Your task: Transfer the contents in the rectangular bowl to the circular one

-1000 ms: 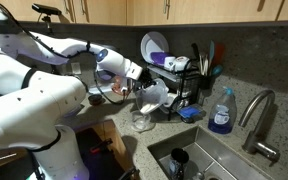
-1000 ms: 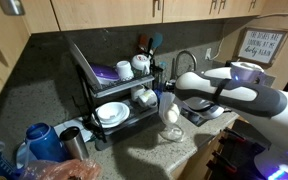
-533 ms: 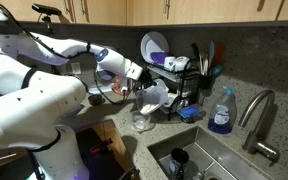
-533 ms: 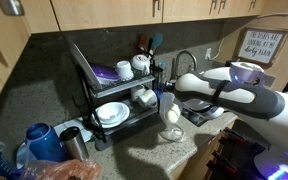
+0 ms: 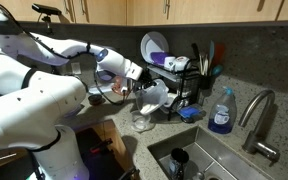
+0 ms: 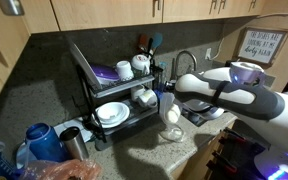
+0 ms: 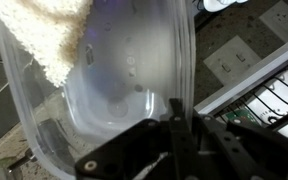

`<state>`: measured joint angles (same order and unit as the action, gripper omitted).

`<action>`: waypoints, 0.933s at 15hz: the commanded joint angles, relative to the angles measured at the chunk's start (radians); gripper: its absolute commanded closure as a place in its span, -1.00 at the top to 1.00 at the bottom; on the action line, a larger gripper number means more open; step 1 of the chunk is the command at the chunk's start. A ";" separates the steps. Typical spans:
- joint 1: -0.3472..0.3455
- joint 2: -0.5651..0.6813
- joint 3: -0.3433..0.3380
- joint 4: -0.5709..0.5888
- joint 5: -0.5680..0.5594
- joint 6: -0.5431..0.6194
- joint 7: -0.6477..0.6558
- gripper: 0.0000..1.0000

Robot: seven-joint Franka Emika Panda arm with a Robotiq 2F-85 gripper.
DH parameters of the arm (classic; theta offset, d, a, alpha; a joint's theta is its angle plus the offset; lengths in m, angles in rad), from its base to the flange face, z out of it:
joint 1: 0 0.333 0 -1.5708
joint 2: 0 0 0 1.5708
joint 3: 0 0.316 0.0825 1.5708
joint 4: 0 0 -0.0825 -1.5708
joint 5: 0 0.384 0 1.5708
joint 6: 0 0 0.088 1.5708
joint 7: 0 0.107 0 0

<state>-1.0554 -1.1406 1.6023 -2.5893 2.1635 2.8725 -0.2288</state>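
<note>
Nothing visible has moved in the last second: arm, container and target sit the same in all views.

Gripper (image 7: 176, 118) fingers are pressed together, pinching the rim of the rectangular bowl (image 5: 154, 96). That bowl is up in the air, tipped steeply, just above the circular bowl (image 5: 141, 122), which sits on the counter (image 5: 119, 140) nearer than the dish rack (image 6: 114, 95) and left of the sink (image 5: 199, 155).

The wrist view shows the white grainy contents (image 7: 46, 35) bunched in one corner of the container. The rest of the floor is bare. Can't tell whether anything has landed in the round bowl yet.

My read on the risks:
- Clump is hanging on. More tilt could release it all at once, and a sudden dump into a target smaller than the source likely overshoots onto the counter or towards the sink.
- Wide pour edge, narrow target. If the grains slide out along the long side instead of a corner, some will miss either side.
- Grip is a thin pinch on a slick plastic rim. A shake to free the clump could let the container twist or slip out.
- Container hangs close over the round bowl. Dropping lower while tipped could clip its rim and push it off line.

Suggest a slow extra tilt, corner aimed at the centre.
</note>
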 commanded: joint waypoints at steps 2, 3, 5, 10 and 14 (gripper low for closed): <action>0.006 -0.055 0.005 -0.005 -0.008 -0.016 0.054 -0.97; 0.008 -0.064 0.004 -0.006 0.000 -0.017 0.055 -0.97; 0.008 -0.078 0.002 -0.007 0.008 -0.017 0.068 -0.97; 0.006 -0.103 0.007 -0.004 0.018 -0.016 0.084 -0.97; 0.012 -0.127 0.008 -0.007 0.041 -0.015 0.085 -0.97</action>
<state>-1.0524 -1.2114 1.6109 -2.5891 2.1902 2.8727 -0.1863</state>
